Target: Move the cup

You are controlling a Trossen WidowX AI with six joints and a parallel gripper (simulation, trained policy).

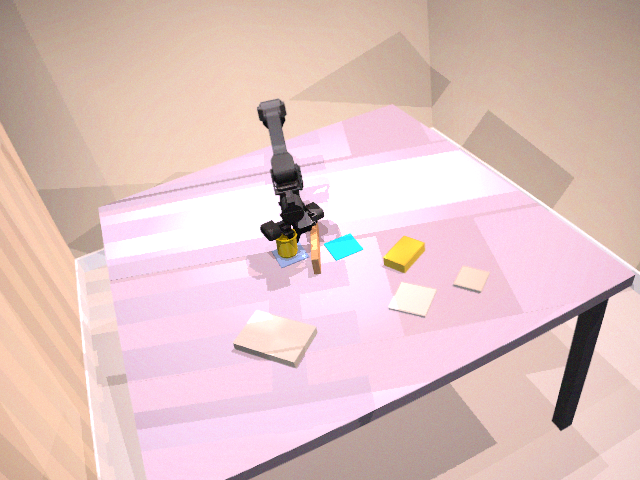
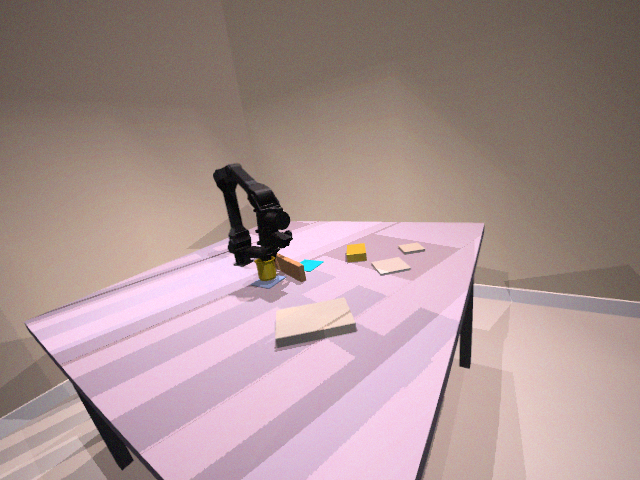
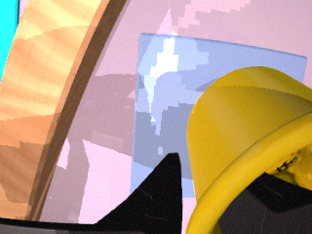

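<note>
The yellow cup [image 1: 286,246] [image 2: 266,270] [image 3: 229,127] is upright or nearly so over the blue pad [image 1: 282,261] [image 2: 262,284] [image 3: 161,117]; whether its base touches the pad I cannot tell. My gripper [image 1: 287,231] [image 2: 265,257] [image 3: 191,162] is shut on the cup's wall, one finger outside and the other inside the rim. The cyan pad [image 1: 343,246] [image 2: 312,265] [image 3: 7,29] lies beyond the wooden divider and has nothing on it. The marbles cannot be made out; the cup's inside is mostly hidden.
The upright wooden divider [image 1: 315,254] [image 2: 292,268] [image 3: 49,73] stands close beside the cup, between the two pads. A yellow block [image 1: 404,253] [image 2: 356,253], two thin pale tiles [image 1: 413,299] [image 1: 471,279] and a larger beige slab [image 1: 275,336] [image 2: 314,321] lie on the table.
</note>
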